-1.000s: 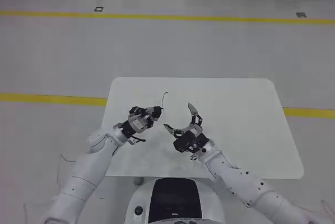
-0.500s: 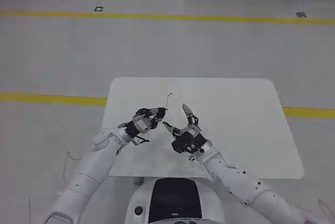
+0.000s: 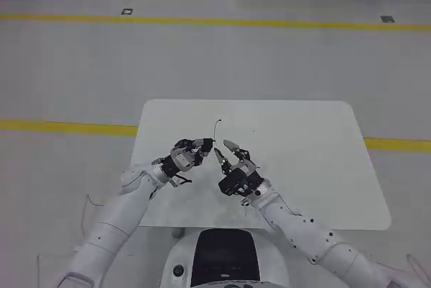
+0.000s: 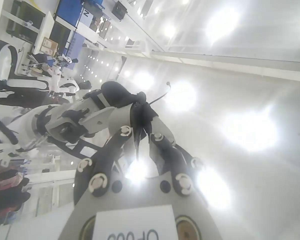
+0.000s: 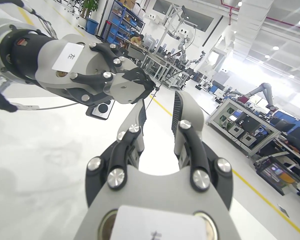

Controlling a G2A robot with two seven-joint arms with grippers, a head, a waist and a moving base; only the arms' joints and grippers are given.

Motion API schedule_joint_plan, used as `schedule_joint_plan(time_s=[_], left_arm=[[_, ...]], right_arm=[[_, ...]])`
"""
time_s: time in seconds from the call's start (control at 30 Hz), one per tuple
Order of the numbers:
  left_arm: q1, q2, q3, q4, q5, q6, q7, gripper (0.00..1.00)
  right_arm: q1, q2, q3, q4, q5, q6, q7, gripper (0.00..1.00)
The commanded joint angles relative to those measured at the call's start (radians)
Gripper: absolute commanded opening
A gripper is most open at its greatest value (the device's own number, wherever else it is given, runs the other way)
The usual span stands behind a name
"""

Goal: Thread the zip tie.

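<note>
Left tool (image 3: 203, 147) clamps the zip tie (image 3: 216, 128) mid-frame; my right tool (image 3: 226, 149) gapes beside it. Threading not yet done, I judge.

In top view the right gripper (image 3: 222, 147) went left, now just beside the left gripper (image 3: 205, 146); its fingers narrowed. Also the left gripper w/ zip tie (image 3: 215, 129) shifted a bit right.

A white label (image 5: 66, 56) sits on the housing behind my left jaws and bears one dark character. A second white label (image 5: 153, 226), on the housing behind my right jaws, shows the top of a character, the rest cut off. In the left wrist view a third white label (image 4: 135, 222) carries print cut by the edge, perhaps letters and digits; I cannot make it out.
</note>
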Motion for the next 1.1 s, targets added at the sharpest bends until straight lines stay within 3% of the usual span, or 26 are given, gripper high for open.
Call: schedule_joint_plan(time_s=[0.0,0.2,0.37,1.07], left_arm=[[0.0,0.0,0.0,0.0,0.0,0.0,0.0,0.0],[0.0,0.0,0.0,0.0,0.0,0.0,0.0,0.0],[0.0,0.0,0.0,0.0,0.0,0.0,0.0,0.0],[0.0,0.0,0.0,0.0,0.0,0.0,0.0,0.0]], right_arm=[[0.002,-0.002,-0.003,0.001,0.0,0.0,0.0,0.24],[0.013,-0.006,-0.015,0.005,0.0,0.0,0.002,0.18],[0.019,-0.008,-0.021,0.009,0.0,0.0,0.006,0.0],[0.001,0.0,0.0,0.015,0.0,-0.001,0.05,0.0]])
